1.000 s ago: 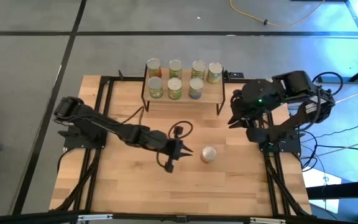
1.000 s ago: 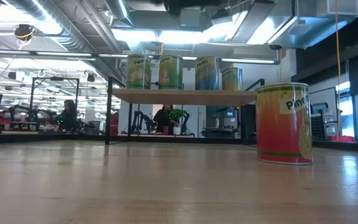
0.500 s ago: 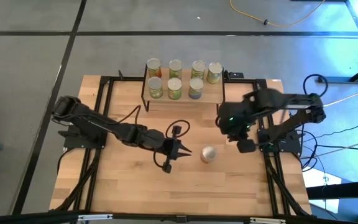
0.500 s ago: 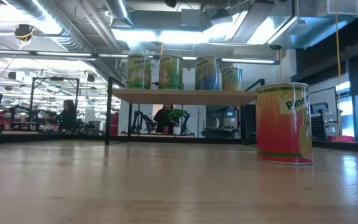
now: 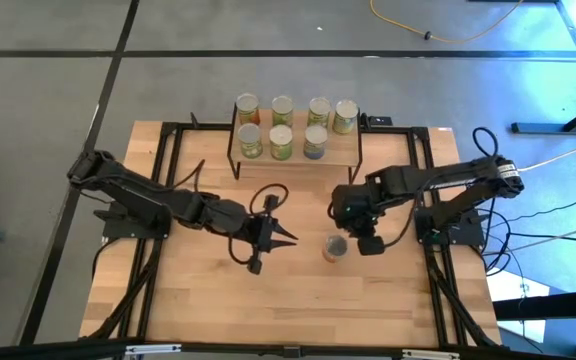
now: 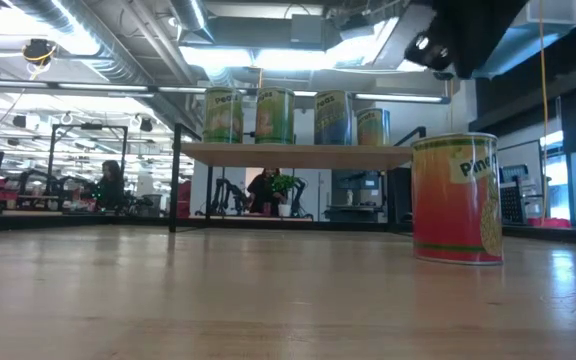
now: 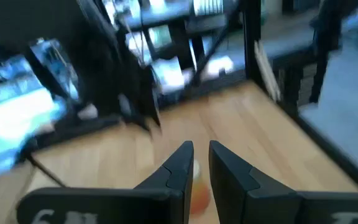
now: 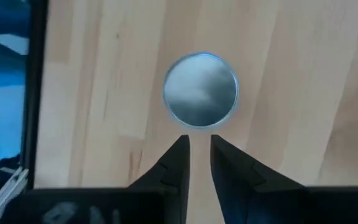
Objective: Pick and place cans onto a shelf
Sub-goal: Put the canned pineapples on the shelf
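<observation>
One can [image 5: 335, 246] with an orange-red label [image 6: 455, 198] stands upright on the wooden table, right of centre. My right gripper [image 5: 351, 228] hangs above it, pointing steeply down. Its fingers [image 8: 197, 142] are open by a narrow gap, just short of the can's silvery top [image 8: 201, 90], with nothing between them. My left gripper [image 5: 286, 238] is left of the can, clear of it and narrowly open [image 7: 196, 148]. Several cans [image 5: 281, 125] stand on the shelf [image 5: 340, 150] at the table's far side.
The shelf's black legs [image 6: 173, 180] stand on the table's far part, and the cans on it [image 6: 293, 116] fill most of its top board. Black frame rails [image 5: 168, 180] run along the table's left and right sides. Bare wood lies near the front edge [image 5: 298, 310].
My right gripper has come down from high over the table's far right, tipping to point down, and now hangs over the lone can. My left gripper has drawn back a little toward the table's left edge and risen. The can has stayed in place.
</observation>
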